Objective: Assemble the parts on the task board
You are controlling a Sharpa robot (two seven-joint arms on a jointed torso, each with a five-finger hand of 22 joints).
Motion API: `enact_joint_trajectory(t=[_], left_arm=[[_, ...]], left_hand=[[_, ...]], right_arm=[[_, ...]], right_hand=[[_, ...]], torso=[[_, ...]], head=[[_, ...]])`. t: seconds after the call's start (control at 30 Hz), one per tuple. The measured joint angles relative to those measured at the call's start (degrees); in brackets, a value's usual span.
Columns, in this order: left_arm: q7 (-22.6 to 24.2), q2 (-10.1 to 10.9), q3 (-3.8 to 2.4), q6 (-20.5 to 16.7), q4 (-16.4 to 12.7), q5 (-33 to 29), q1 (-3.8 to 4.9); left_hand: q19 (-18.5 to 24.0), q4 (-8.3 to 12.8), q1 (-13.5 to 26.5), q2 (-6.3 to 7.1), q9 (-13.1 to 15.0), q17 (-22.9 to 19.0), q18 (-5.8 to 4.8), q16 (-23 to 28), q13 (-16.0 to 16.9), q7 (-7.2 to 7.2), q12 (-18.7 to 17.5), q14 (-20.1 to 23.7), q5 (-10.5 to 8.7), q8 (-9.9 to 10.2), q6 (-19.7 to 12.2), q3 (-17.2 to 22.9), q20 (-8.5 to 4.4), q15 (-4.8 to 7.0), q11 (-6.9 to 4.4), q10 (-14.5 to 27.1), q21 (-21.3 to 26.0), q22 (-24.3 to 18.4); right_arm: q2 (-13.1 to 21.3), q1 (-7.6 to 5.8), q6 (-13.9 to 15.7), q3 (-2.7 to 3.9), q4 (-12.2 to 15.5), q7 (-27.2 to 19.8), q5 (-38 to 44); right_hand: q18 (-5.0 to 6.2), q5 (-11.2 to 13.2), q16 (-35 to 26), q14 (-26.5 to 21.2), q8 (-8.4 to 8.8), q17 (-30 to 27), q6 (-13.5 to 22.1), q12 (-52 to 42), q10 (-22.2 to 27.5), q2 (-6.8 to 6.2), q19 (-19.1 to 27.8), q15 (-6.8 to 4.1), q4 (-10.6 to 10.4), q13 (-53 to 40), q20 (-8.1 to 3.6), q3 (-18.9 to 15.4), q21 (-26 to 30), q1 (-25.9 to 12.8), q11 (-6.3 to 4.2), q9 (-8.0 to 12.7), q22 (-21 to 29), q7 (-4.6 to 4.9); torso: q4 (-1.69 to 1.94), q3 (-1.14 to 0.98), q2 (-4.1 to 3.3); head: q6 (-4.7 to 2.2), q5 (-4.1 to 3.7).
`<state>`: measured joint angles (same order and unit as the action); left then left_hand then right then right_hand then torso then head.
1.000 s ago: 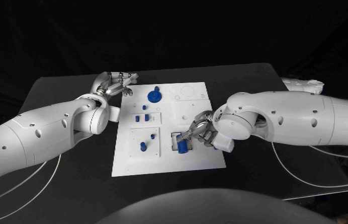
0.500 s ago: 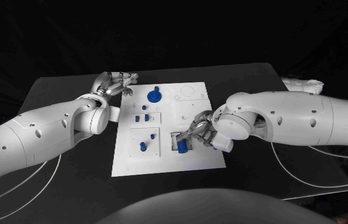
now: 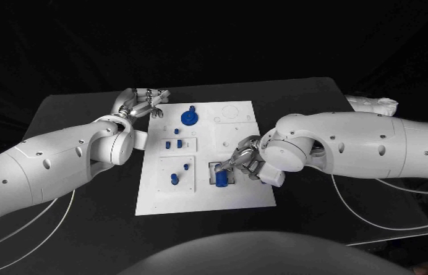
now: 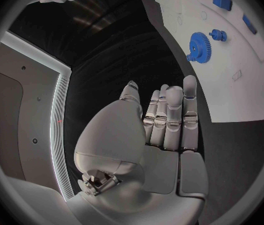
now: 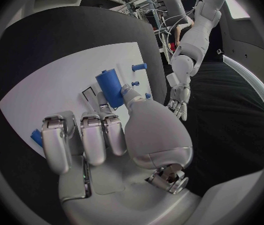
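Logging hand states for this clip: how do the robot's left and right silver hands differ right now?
The right hand holds the blue cylinder part over the white task board, near its front right; the left hand holds nothing. The left hand sits off the board, beside its far left corner, over the black table. In the left wrist view its fingers lie partly bent and side by side. Both are silver, on white arms.
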<state>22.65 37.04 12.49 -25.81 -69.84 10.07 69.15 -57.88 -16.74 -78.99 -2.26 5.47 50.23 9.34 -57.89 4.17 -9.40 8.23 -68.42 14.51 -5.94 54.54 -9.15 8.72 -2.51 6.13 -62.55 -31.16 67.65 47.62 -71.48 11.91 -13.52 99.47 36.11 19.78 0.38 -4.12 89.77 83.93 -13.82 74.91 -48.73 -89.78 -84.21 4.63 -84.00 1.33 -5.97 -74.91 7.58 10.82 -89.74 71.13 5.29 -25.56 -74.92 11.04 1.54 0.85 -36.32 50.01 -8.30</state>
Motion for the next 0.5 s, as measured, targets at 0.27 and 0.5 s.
enact_joint_trajectory(t=[0.27, 0.5], left_arm=[[0.0, 0.0, 0.0, 0.0, 0.0, 0.0, 0.0], [0.0, 0.0, 0.0, 0.0, 0.0, 0.0, 0.0]], left_hand=[[0.0, 0.0, 0.0, 0.0, 0.0, 0.0, 0.0, 0.0, 0.0, 0.0, 0.0, 0.0, 0.0, 0.0, 0.0, 0.0, 0.0, -0.05, 0.0, 0.0, 0.0, 0.0], [0.0, 0.0, 0.0, 0.0, 0.0, 0.0, 0.0, 0.0, 0.0, 0.0, 0.0, 0.1, 0.0, 0.0, 0.0, 0.0, 0.0, -0.05, 0.0, 0.0, 0.0, 0.0]], right_arm=[[-0.1, 0.1, 0.6, -0.06, -0.2, 0.1, 0.0], [-0.1, 0.08, 0.8, -0.03, -0.3, 0.1, 0.0]], right_hand=[[0.0, 0.9, 0.0, 0.0, 0.78, 0.0, -1.7, 0.0, 0.0, -3.48, 0.0, 0.41, -0.9, 0.0, 0.43, -3.9, 0.0, -3.6, -0.01, -0.1, 0.0, -1.7], [0.0, 1.0, 0.0, 0.2, 1.04, 0.0, -1.6, 0.0, 0.2, -4.44, 0.0, 0.62, -1.7, 0.0, 0.43, -5.8, 0.0, -4.5, 0.2, -0.2, 0.0, -1.57]], torso=[[0.0, 0.01, 0.01], [0.0, 0.01, 0.01]], head=[[0.0, 0.05], [0.0, 0.07]])
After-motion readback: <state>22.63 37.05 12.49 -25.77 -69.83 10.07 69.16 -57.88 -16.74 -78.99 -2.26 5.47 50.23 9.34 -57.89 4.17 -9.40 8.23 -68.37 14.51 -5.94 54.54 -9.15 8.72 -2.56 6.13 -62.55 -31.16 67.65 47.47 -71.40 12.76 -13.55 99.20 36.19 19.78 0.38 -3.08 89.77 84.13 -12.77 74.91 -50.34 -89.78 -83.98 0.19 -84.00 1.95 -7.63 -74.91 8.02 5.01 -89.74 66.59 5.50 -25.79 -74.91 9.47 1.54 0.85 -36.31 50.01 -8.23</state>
